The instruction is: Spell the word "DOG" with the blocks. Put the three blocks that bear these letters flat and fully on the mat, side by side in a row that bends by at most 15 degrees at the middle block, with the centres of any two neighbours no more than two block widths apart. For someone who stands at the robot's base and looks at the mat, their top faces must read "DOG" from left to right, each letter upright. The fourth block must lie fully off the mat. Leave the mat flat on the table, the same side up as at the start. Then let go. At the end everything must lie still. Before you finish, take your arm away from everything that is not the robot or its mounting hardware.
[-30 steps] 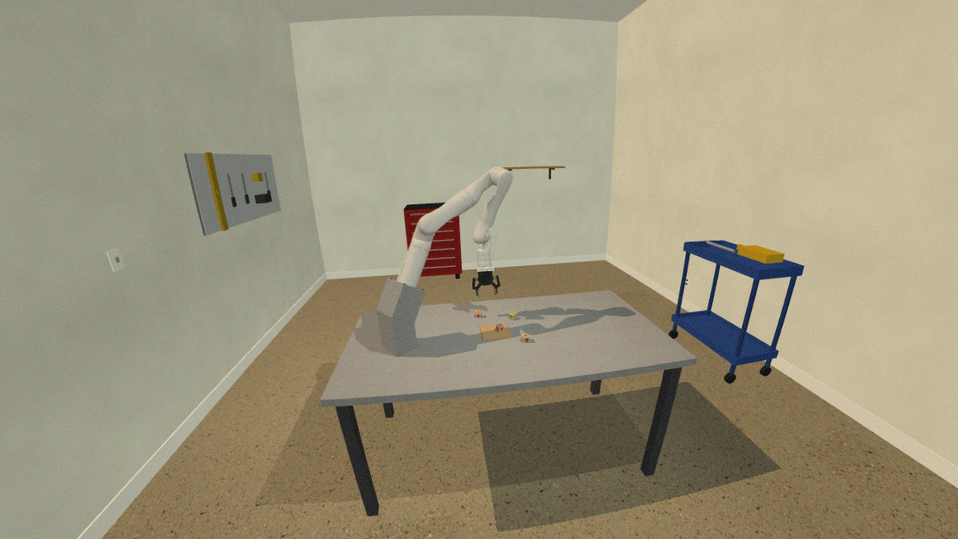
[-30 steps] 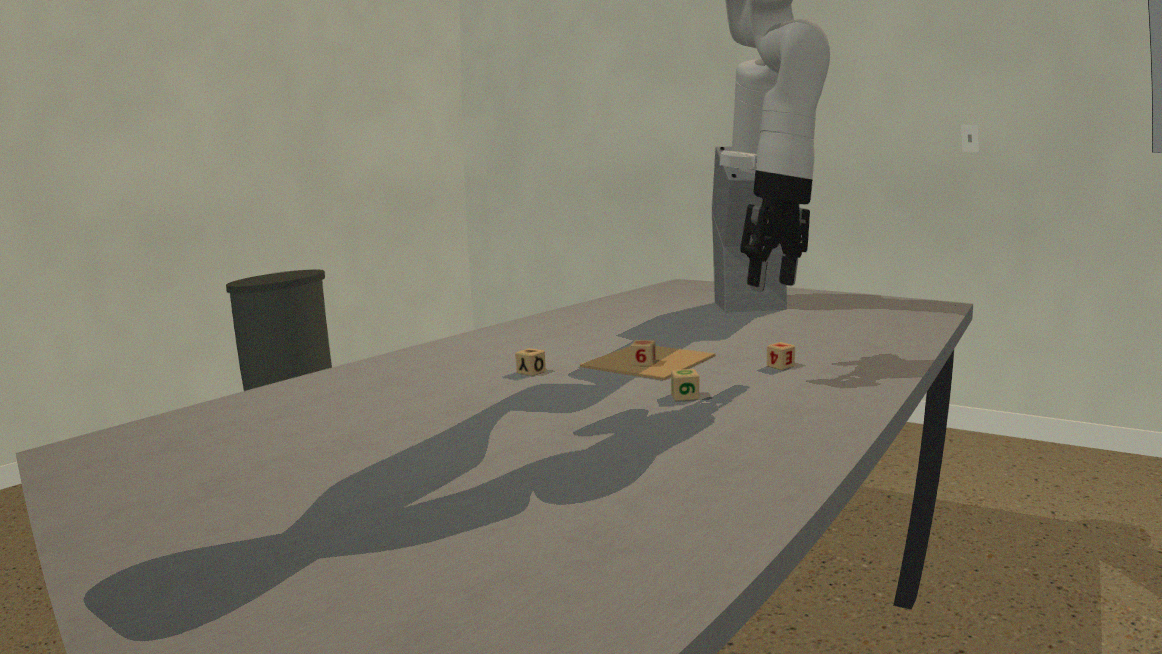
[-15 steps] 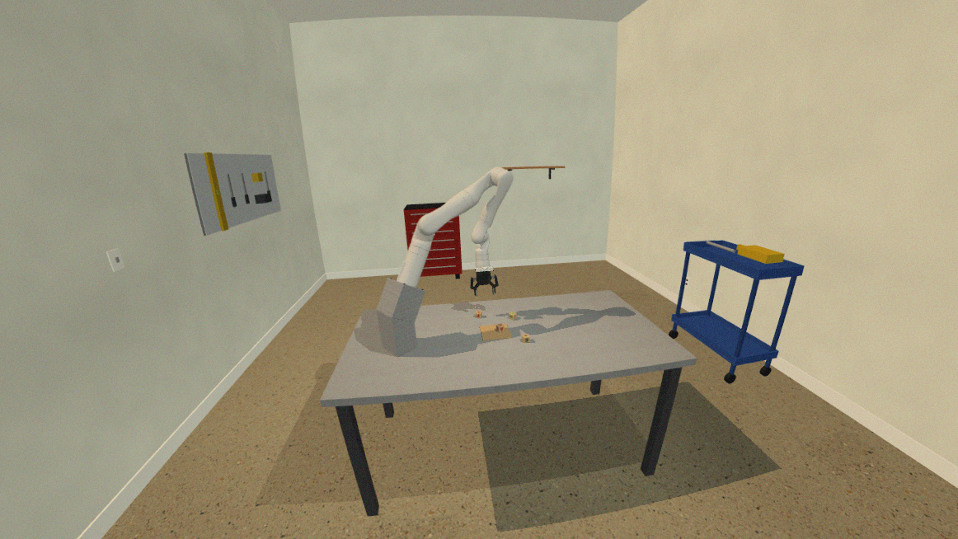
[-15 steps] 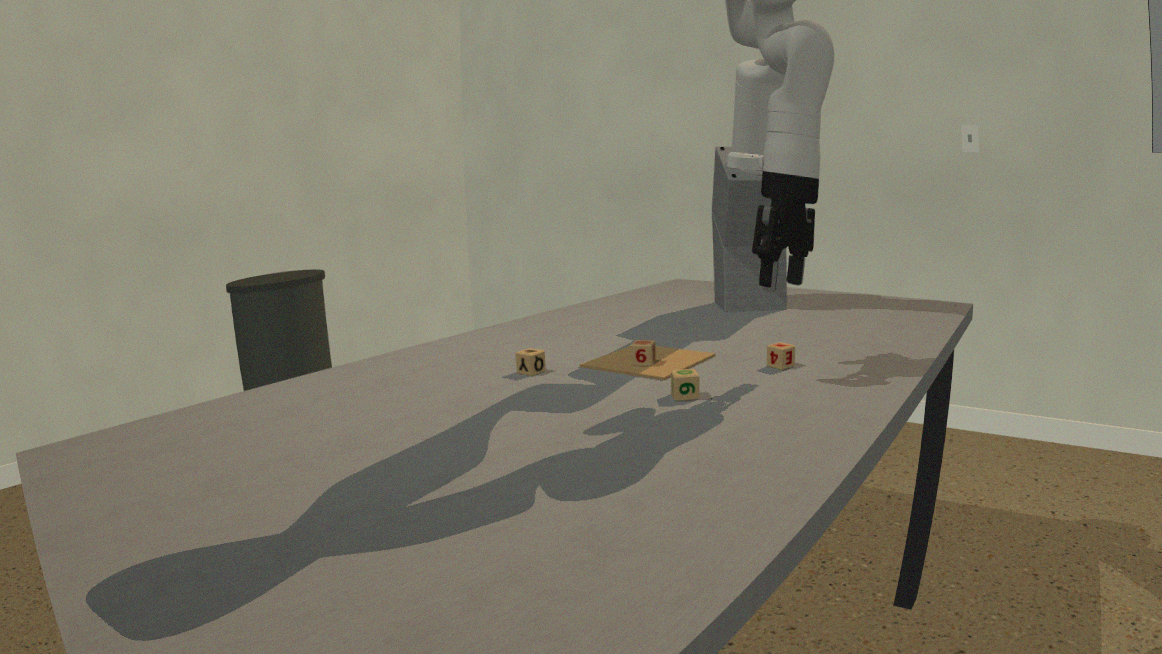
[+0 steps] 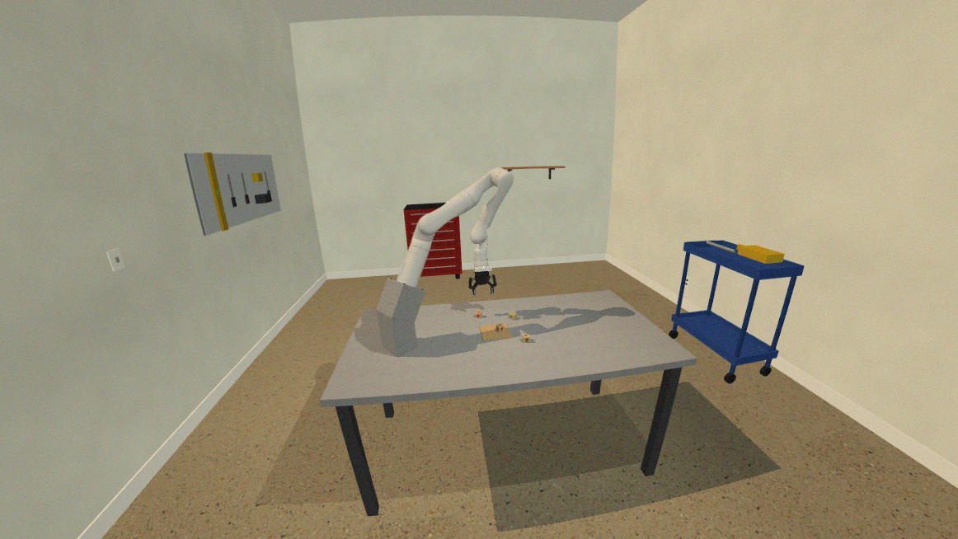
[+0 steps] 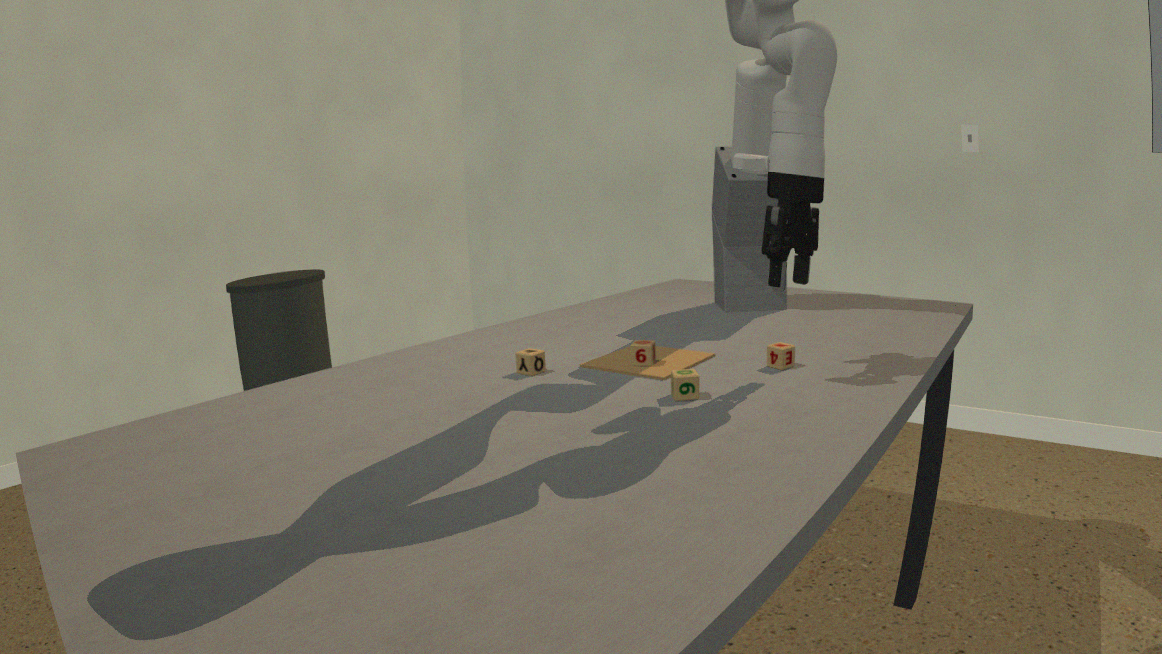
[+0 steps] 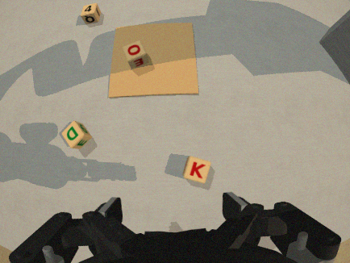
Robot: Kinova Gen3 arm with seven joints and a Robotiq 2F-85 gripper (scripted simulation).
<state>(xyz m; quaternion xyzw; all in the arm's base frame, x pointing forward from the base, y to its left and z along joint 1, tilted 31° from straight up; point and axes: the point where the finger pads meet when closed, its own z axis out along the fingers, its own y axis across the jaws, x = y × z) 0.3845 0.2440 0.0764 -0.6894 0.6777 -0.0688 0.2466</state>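
A tan mat [image 5: 489, 335] [image 6: 608, 363] [image 7: 167, 75] lies flat on the grey table [image 5: 536, 374] [image 6: 325, 454] [image 7: 268, 118]. A block with a red O on top [image 5: 499, 327] [image 6: 642, 352] [image 7: 135, 54] stands on the mat. A block with a green D on top [image 5: 513, 314] [image 6: 684, 384] [image 7: 75, 135] lies off the mat. A block with a red K on top [image 5: 478, 313] [image 6: 779, 355] [image 7: 197, 169] lies off the mat too. A black-lettered block [image 5: 526, 337] [image 6: 530, 360] [image 7: 90, 12] lies beyond the mat, with 4 on top. My gripper [image 5: 482, 288] [image 6: 788, 274] [image 7: 172, 207] is open and empty, hanging above the table close to the K block.
The arm's grey pedestal [image 5: 398, 325] [image 6: 735, 243] stands on the table near the mat. A dark bin [image 6: 278, 324] stands beside the table. A blue cart [image 5: 737, 294] and a red tool cabinet [image 5: 435, 241] stand away from the table.
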